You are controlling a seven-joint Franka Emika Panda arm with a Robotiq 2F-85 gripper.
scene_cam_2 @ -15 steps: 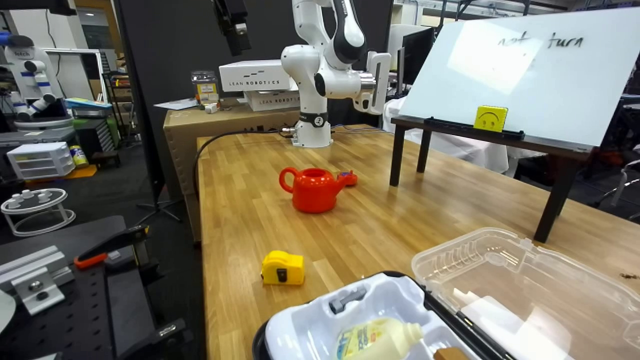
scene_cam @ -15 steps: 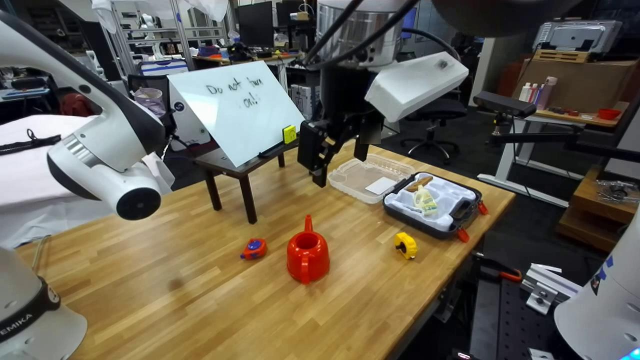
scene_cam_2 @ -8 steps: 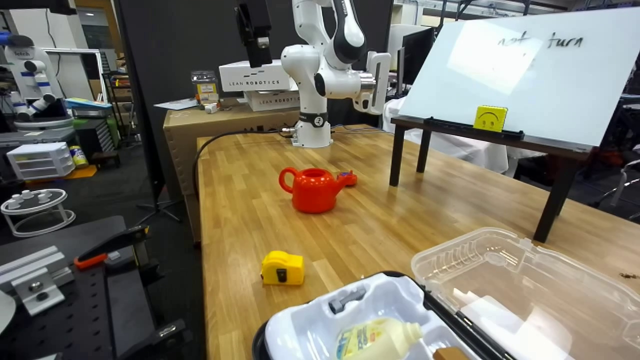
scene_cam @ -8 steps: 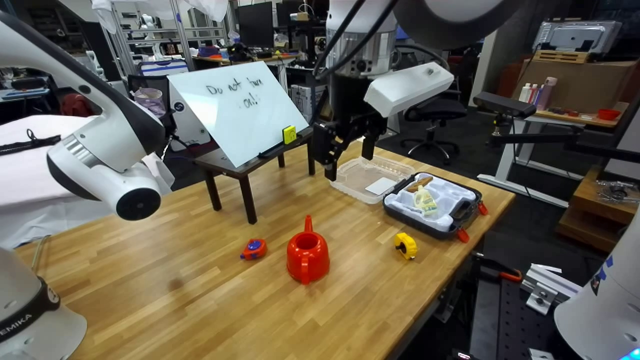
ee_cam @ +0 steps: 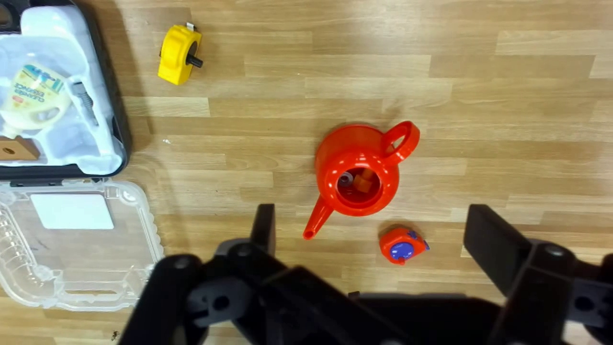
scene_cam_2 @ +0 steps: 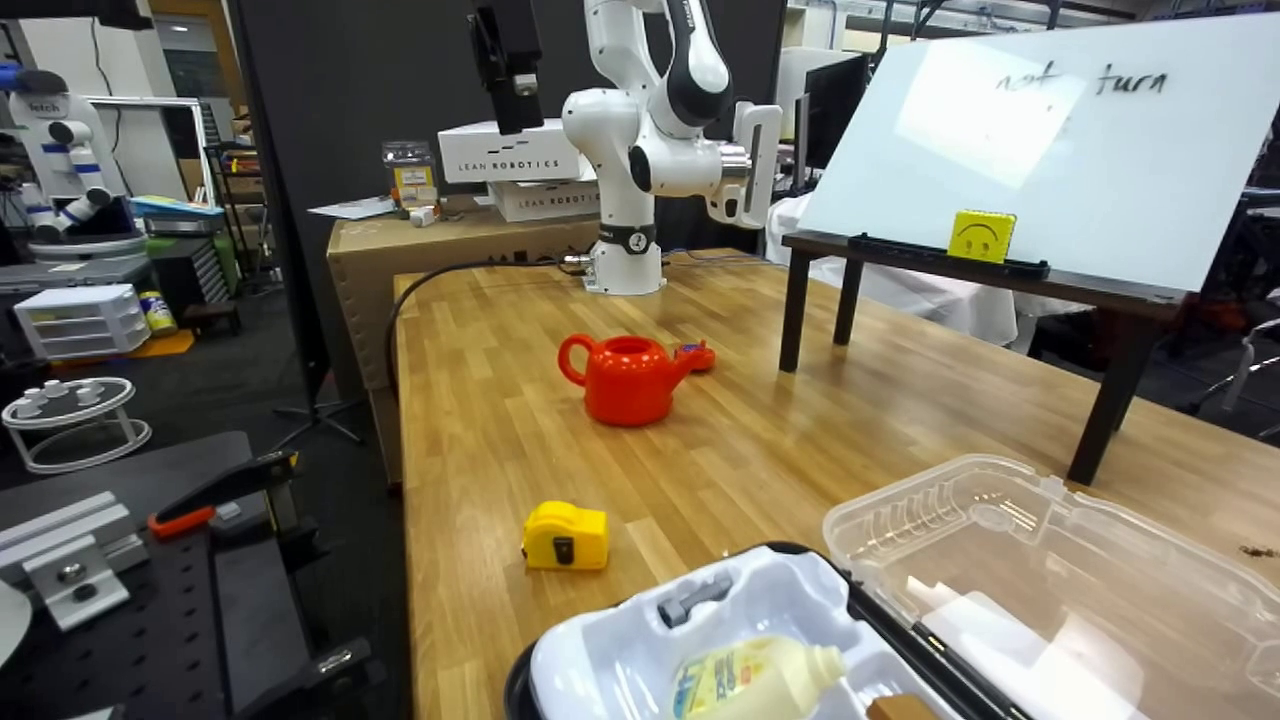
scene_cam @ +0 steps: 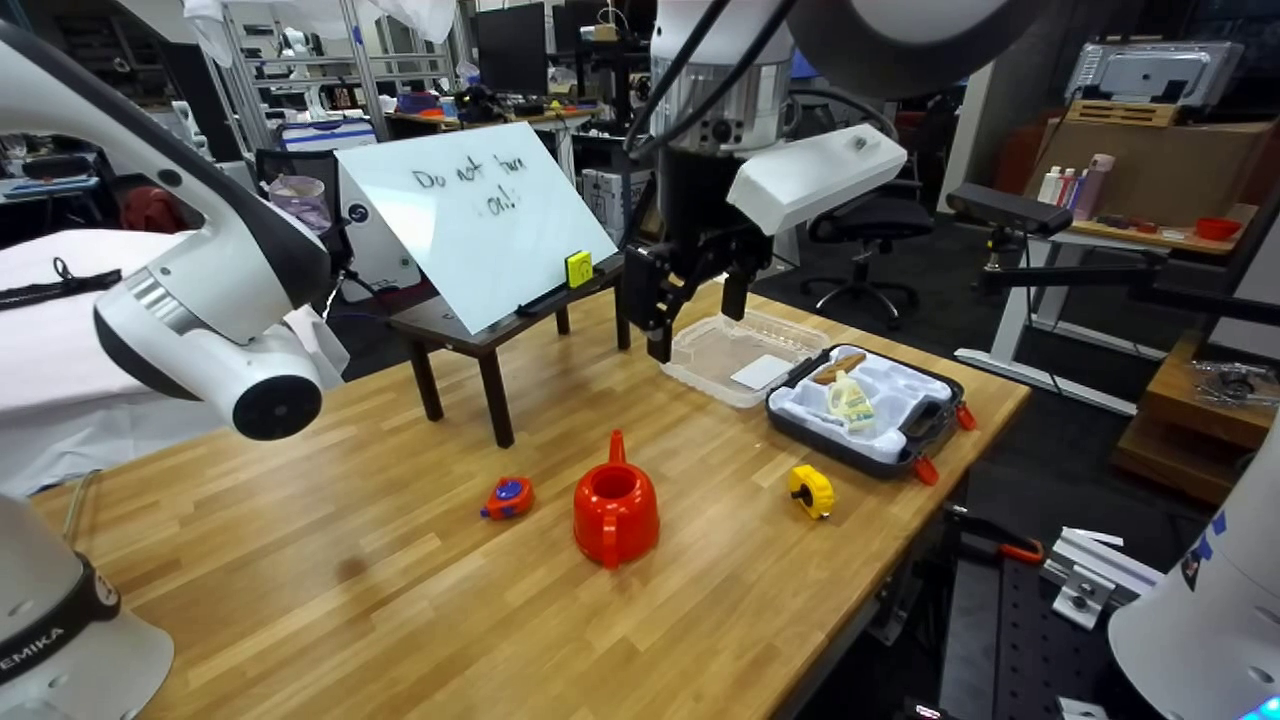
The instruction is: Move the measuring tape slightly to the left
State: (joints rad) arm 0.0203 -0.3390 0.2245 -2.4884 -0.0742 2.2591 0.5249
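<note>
The yellow measuring tape (scene_cam: 811,491) stands on the wooden table near its edge, beside the open black case. It also shows in the other views (scene_cam_2: 566,537) (ee_cam: 177,55); in the wrist view it lies at the upper left, well away from the fingers. My gripper (scene_cam: 697,325) is open, empty and high above the table. In the wrist view my gripper (ee_cam: 372,211) has its fingers wide apart, with a small red-and-purple item (ee_cam: 402,246) on the table below between them. Only part of the gripper shows at the top of an exterior view (scene_cam_2: 508,75).
A red teapot-like pot (ee_cam: 357,143) with small parts inside stands mid-table. The black case (scene_cam: 880,465) with white tray and bottle has its clear lid (scene_cam: 690,375) open. A whiteboard (scene_cam: 480,220) leans on a small dark stand (scene_cam: 490,390). Another white arm (scene_cam: 230,270) stands across the table.
My gripper has shifted right and slightly lower in both exterior views over the first half second, and has stayed almost still since. It is open throughout. The measuring tape has not moved.
</note>
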